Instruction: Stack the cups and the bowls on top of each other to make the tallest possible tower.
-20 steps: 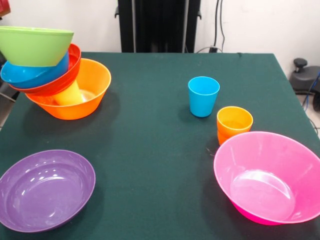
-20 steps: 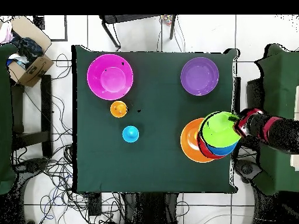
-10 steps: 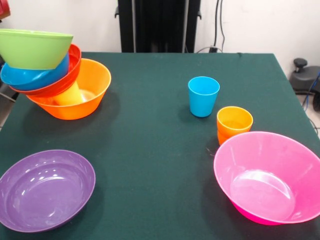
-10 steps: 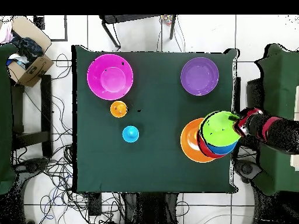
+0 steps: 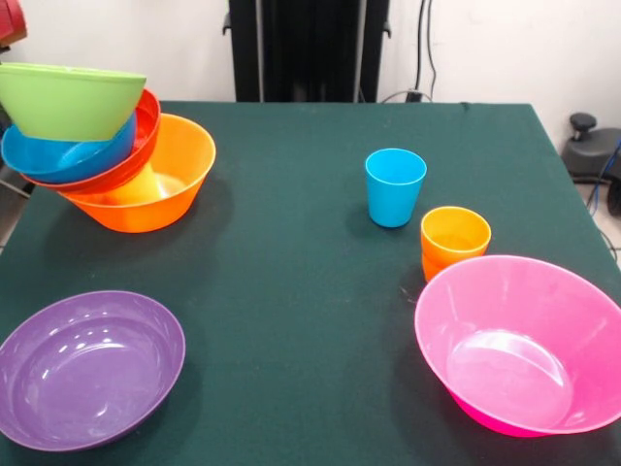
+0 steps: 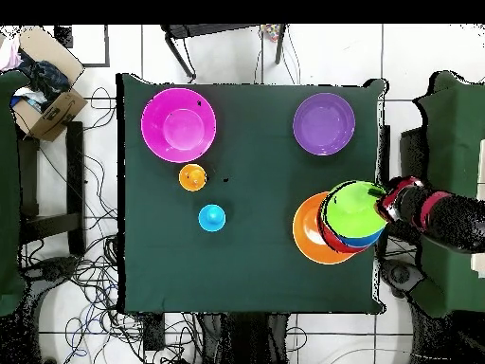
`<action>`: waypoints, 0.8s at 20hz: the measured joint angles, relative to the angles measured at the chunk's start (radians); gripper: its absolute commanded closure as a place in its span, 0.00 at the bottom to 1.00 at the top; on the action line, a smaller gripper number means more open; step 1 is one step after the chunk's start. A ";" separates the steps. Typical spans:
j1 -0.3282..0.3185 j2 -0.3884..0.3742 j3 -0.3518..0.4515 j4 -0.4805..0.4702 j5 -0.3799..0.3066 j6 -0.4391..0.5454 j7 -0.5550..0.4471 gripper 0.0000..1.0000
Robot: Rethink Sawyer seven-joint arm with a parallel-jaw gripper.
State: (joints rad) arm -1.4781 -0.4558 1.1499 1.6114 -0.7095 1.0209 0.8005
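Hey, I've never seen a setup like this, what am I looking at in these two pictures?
It's a robot arm at a table, asked to stack plastic cups and bowls. One camera views the table from the side; the other looks straight down.

At one corner a leaning pile stands: a big orange bowl, then a red-orange bowl, a blue bowl and a green bowl on top. A yellow cup sits inside the orange bowl.

Loose on the cloth are a blue cup, an orange cup, a pink bowl and a purple bowl.

From above, the red and black arm brings its tool beside the green bowl. Whether it grips anything isn't visible.
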 measured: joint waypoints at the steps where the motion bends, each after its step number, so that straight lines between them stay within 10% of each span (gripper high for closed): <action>1: 0.000 0.000 -0.002 0.002 0.000 -0.002 0.000 1.00; 16: 0.001 -0.054 -0.057 0.090 -0.008 -0.017 0.000 1.00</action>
State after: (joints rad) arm -1.4773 -0.5101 1.0930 1.7013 -0.7174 1.0038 0.8005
